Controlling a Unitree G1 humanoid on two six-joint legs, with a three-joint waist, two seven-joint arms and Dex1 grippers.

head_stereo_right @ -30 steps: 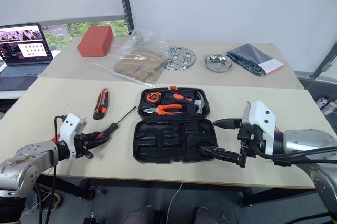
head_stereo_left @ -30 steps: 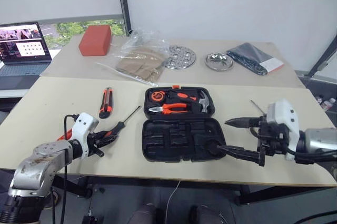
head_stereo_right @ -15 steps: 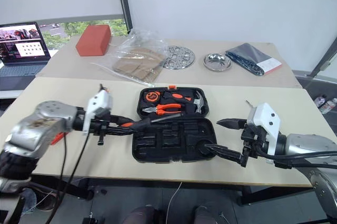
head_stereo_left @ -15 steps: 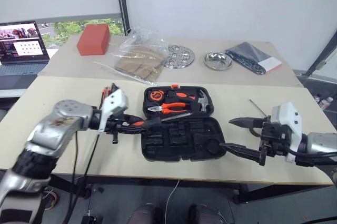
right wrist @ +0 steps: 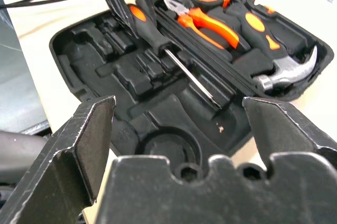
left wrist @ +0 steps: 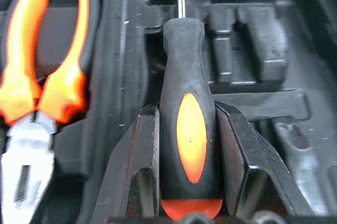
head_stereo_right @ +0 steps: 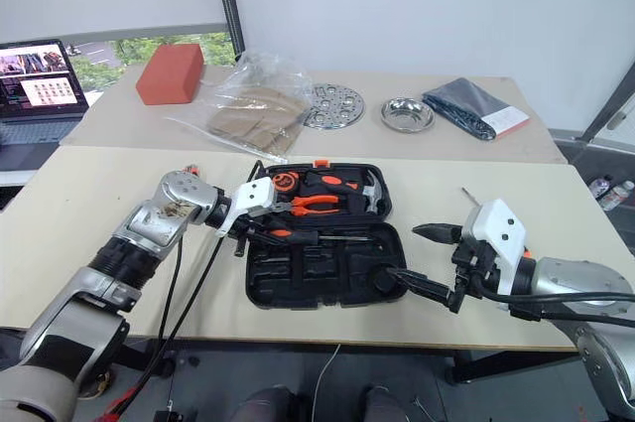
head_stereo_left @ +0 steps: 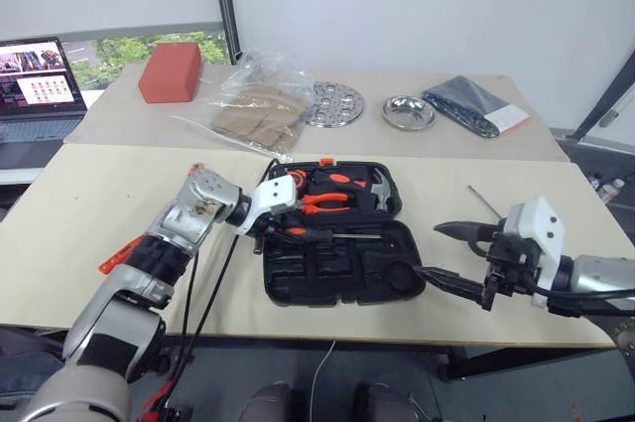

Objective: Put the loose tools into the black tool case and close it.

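Beige table (head_stereo_left: 89,233): left pincer (left wrist: 192,145) clamps screwdriver (left wrist: 187,124) over tool case (head_stereo_left: 337,268).

Left hand (left wrist: 190,150) reaching inward across the body, fingers clamped on a screwdriver handle (left wrist: 188,124). Right hand (head_stereo_left: 451,255) held level, fingers spread wide, empty.

case (head_stereo_left: 337,268): black, open, table centre | screwdriver (left wrist: 188,129): black-orange, over its near half, shaft toward 3 o'clock

Left gripper (head_stereo_left: 281,226) carried screwdriver (head_stereo_left: 327,234) from table over open case (head_stereo_left: 337,265).
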